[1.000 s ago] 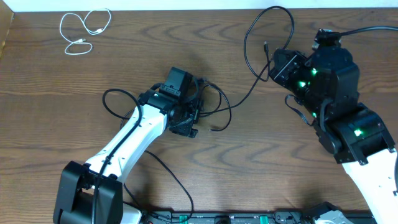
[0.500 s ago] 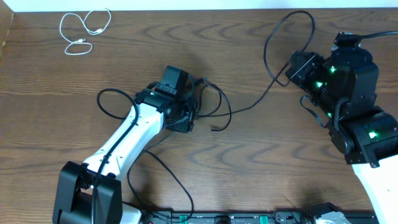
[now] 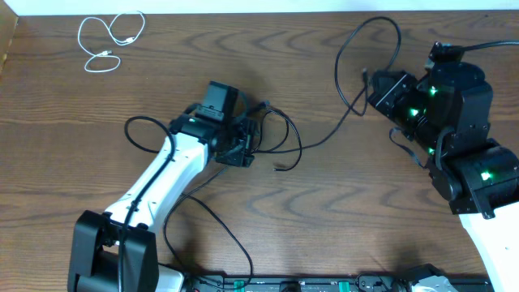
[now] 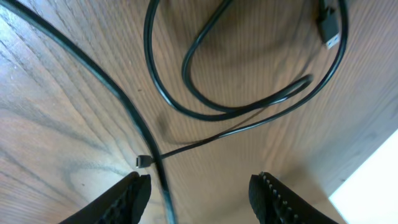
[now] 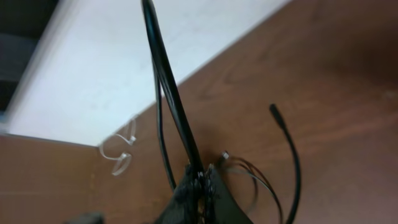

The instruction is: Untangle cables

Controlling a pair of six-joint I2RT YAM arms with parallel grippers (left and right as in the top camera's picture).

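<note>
A tangle of thin black cables [image 3: 280,138] lies mid-table. My left gripper [image 3: 246,150] hangs open just left of it. In the left wrist view the open gripper [image 4: 202,180] straddles one black strand [image 4: 134,127]. Cable loops [image 4: 205,93], a small plug [image 4: 143,162] and a larger plug [image 4: 329,25] lie ahead of it. My right gripper [image 3: 371,81] is shut on a long black cable [image 3: 357,36] that arcs up and runs left into the tangle. In the right wrist view the gripper [image 5: 202,180] pinches that cable [image 5: 165,68]. A white cable [image 3: 109,40] lies coiled far left.
The left arm's own thicker black cable [image 3: 142,130] loops beside the arm and trails towards the front edge [image 3: 219,227]. The table's far edge [image 3: 243,10] meets a white surface. A loose black cable end [image 5: 273,111] shows in the right wrist view.
My right gripper pulled its cable to the right, then eased slightly back left, and the loop above it shifted along. My left gripper moved slightly towards the table's far edge.
</note>
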